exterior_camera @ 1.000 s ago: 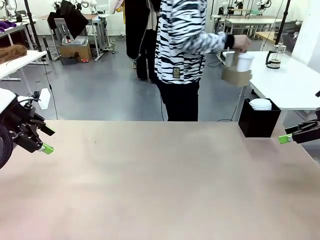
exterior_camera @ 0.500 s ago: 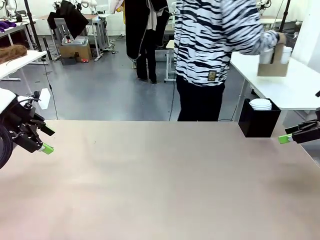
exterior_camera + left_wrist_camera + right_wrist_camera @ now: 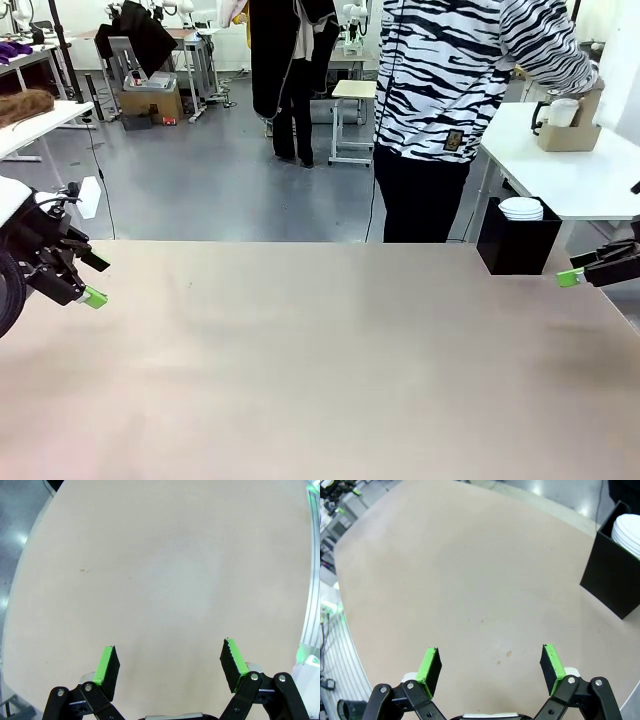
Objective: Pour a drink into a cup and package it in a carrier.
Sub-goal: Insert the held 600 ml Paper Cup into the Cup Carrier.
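The person's hand at the carrier (image 3: 568, 132) is hard to make out in the front view, where sleeve, cup and cardboard overlap; whether the hand grips the carrier cannot be told. The pot with the drink (image 3: 541, 112) is largely hidden behind the carrier, with only a dark sliver and handle showing at its left. The carrier stands on the white side counter (image 3: 590, 178) at far right, with a white cup (image 3: 563, 111) seated in it. The left gripper (image 3: 169, 667) has its fingers (image 3: 107, 666) spread wide and holds nothing; they hang above the bare tan counter (image 3: 320, 380) without touching it. The right gripper (image 3: 490, 666) is likewise spread wide and unloaded above the same counter. In the front view the left arm sits at the left edge, cut off by the frame, its green tip angled down and inward; the right arm enters from the right edge, roughly level. A black bin (image 3: 517, 243) holding white cup lids stands at the counter's far right corner.
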